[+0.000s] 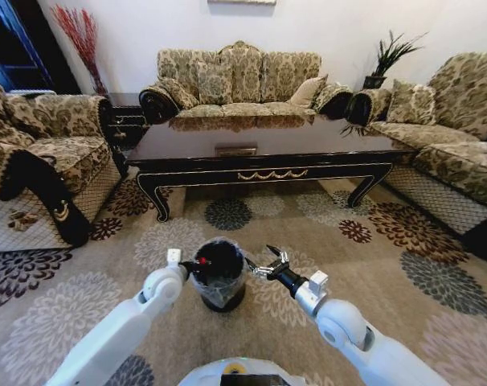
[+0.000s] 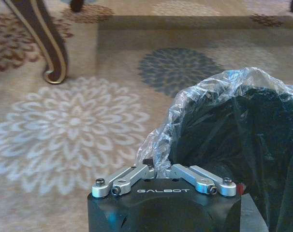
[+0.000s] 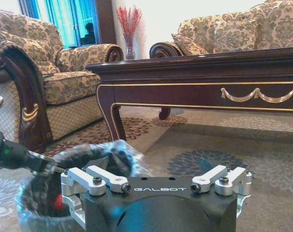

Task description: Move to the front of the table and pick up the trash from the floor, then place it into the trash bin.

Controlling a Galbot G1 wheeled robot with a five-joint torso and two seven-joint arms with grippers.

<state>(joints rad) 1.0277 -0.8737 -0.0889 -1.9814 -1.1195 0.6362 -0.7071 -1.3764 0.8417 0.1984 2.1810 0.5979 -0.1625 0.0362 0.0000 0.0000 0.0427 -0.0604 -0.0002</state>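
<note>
The trash bin [image 1: 219, 281], a small black bucket lined with crinkly plastic, stands on the patterned floor [image 1: 372, 265] just in front of me. My left gripper [image 1: 197, 264] is at its near-left rim. In the left wrist view the left gripper [image 2: 158, 166] is shut on the bag's edge beside the trash bin [image 2: 243, 145]. My right gripper [image 1: 263, 261] hovers open just right of the rim, holding nothing. The table [image 1: 259, 145], dark and glossy with a gold swag, stands beyond the bin. The trash is in the bin.
Patterned sofas flank the table on the left [image 1: 51, 153], at the back [image 1: 239, 80] and on the right [image 1: 460, 137]. A curved table leg [image 2: 52, 43] rises from the carpet beyond the bin. Open carpet lies between the bin and the table.
</note>
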